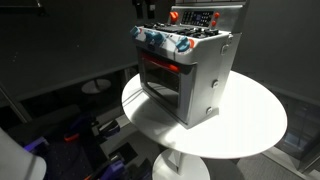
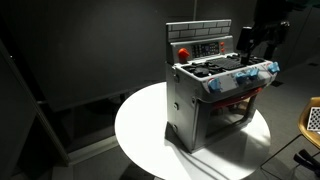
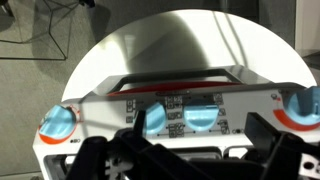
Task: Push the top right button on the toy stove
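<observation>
The arm (image 2: 270,20) extended in from the upper edge of an exterior view. The gripper (image 2: 246,42) pointed downward, with its fingers (image 3: 285,150) set wide apart.

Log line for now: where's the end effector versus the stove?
toy stove: upright on round white table | end effector: hovers above knob row, touching nothing | jaws: cannot tell | press: not yet done

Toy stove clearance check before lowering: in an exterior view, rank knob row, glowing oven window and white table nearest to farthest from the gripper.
1. Knob row, just below the gripper.
2. Oven window, lower, on the front.
3. White table, at the bottom.
</observation>
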`<state>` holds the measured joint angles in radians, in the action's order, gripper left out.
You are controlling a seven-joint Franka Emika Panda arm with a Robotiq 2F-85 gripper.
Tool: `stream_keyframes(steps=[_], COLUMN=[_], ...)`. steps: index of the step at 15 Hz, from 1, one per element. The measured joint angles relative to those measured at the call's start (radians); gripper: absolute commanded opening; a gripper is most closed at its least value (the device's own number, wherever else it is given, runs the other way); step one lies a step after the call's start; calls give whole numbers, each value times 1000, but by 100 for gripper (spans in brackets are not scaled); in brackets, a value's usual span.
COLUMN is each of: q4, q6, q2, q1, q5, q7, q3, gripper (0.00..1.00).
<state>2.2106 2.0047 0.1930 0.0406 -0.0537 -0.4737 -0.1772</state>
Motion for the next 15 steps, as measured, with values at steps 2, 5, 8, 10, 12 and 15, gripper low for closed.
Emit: stream_keyframes(steps=[2, 5, 8, 10, 12, 15], q4=[-32, -80, -129, -156, -175, -194], q6=[33, 90, 152, 188, 227, 276], q2=[-27, -74, -127, -159, -185, -215], q1=[-10, -20, -25, -26, -26, -27], q5=[-26, -74, -130, -168, -217, -280], q7=[-21, -70, -137, -187, -244, -317], q3=[11, 29, 48, 62, 79, 108], gripper=[100, 100, 100, 100, 100, 100])
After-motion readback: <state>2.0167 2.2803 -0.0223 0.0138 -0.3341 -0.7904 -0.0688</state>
